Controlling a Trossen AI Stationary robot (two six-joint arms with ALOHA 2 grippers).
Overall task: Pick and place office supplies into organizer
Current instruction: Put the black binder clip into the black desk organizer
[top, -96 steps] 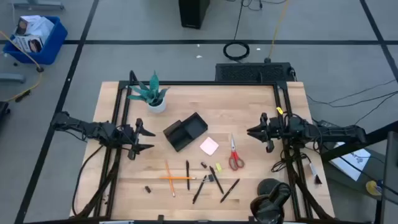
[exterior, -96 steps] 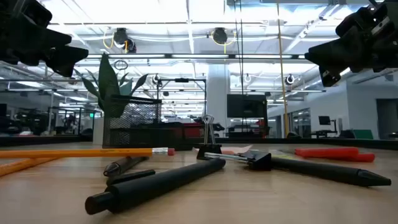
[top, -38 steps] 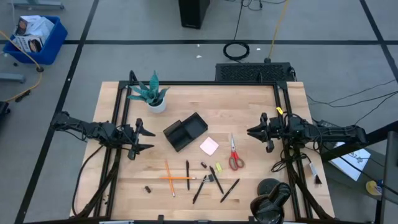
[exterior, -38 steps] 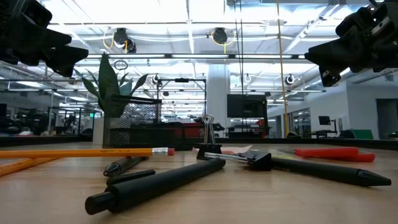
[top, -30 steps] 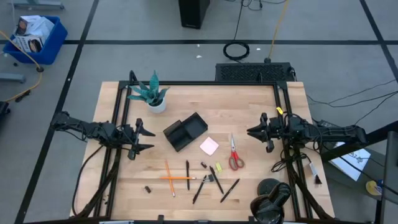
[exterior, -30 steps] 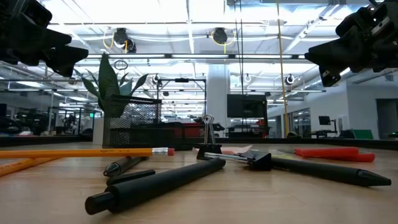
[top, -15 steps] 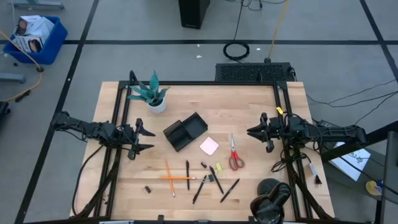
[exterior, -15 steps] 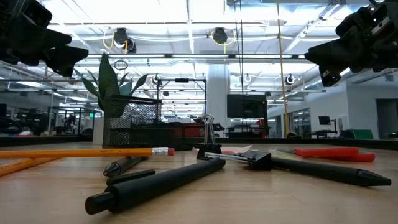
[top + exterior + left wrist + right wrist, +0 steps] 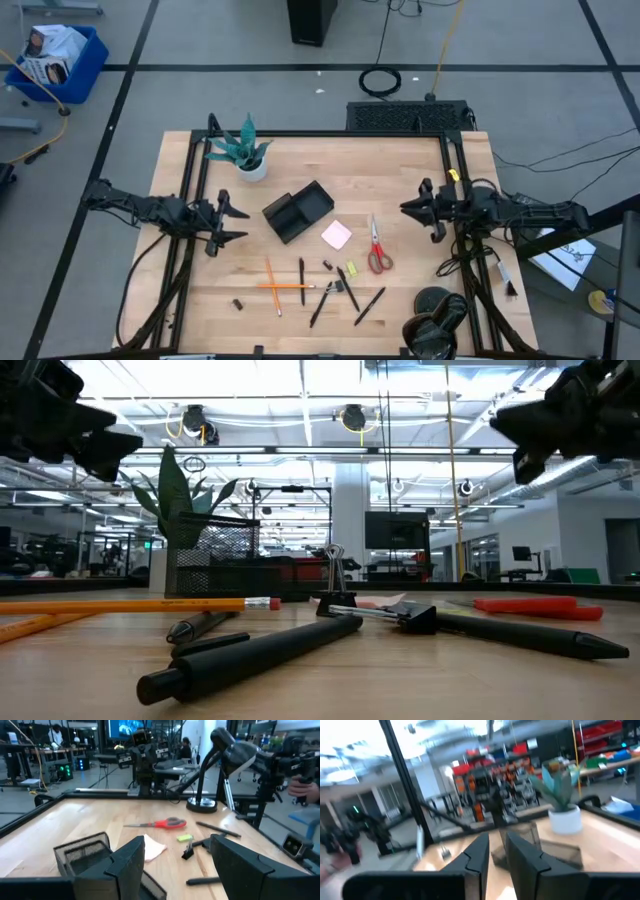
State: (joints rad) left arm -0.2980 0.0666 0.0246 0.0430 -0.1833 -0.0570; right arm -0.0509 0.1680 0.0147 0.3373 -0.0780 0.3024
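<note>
Both arms hovering at the table's sides
Left gripper (image 9: pixel 237 223) is spreading its fingers mid-left; right gripper (image 9: pixel 408 208), fingers nearly together, is hanging mid-right above the red-handled scissors (image 9: pixel 377 246).

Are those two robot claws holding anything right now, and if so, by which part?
Nothing is held. The left gripper hangs open and empty at the table's left edge; the right gripper is nearly closed on nothing, beside the scissors.

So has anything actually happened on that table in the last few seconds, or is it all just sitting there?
Only a little. The right gripper has shifted slightly, rising in the low view and edging away from the table's middle. It holds nothing, fingers nearly together. The left gripper stays put, open and empty. The scissors, pink pad, pens, pencils and black tray have not moved.
</note>
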